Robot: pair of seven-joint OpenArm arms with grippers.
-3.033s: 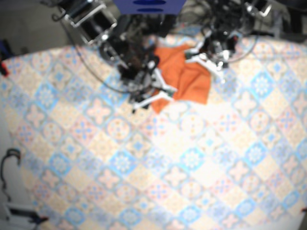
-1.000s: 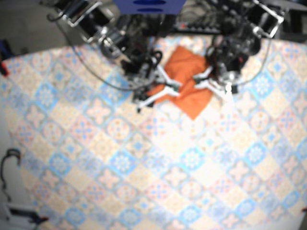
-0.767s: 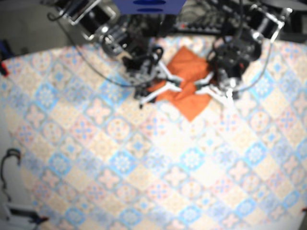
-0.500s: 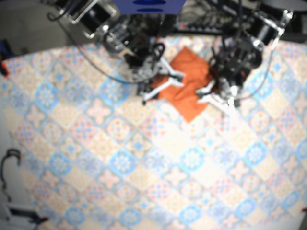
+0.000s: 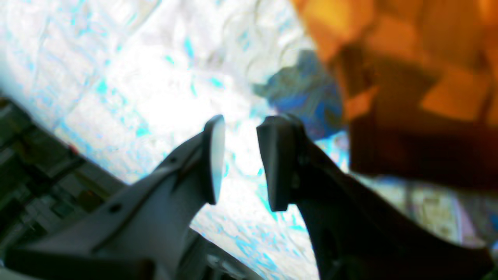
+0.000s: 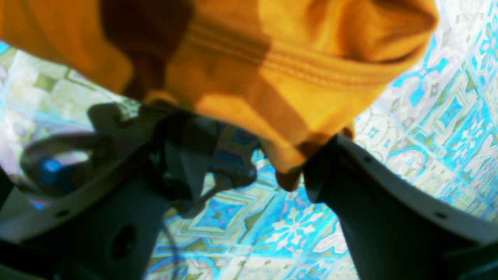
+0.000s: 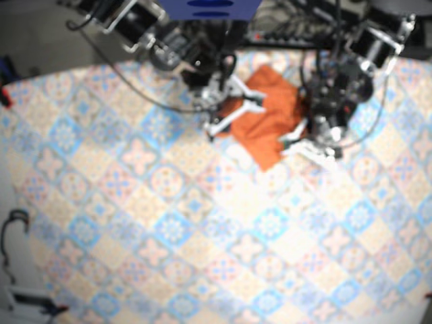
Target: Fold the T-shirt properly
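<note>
The orange T-shirt [image 7: 268, 116] lies folded into a small diamond at the far middle of the table. My right gripper [image 7: 236, 109] is at its left edge. In the right wrist view the right gripper [image 6: 256, 149] is open, and the shirt's stitched hem [image 6: 272, 66] sags between its fingers, touching the right finger [image 6: 350, 186]. My left gripper [image 7: 305, 142] sits at the shirt's right corner. In the left wrist view the left gripper [image 5: 243, 159] is open and empty, with the T-shirt [image 5: 412, 77] up and to its right.
A patterned tablecloth [image 7: 202, 223] covers the table. Cables and dark arm bases [image 7: 169, 40] crowd the far edge, with a blue object [image 7: 209, 8] at the top middle. A black cable [image 7: 10, 236] lies off the left edge.
The shirt is still near the far edge. The right gripper moved up with its left edge. The left gripper slid off the cloth toward the shirt's lower right corner.
</note>
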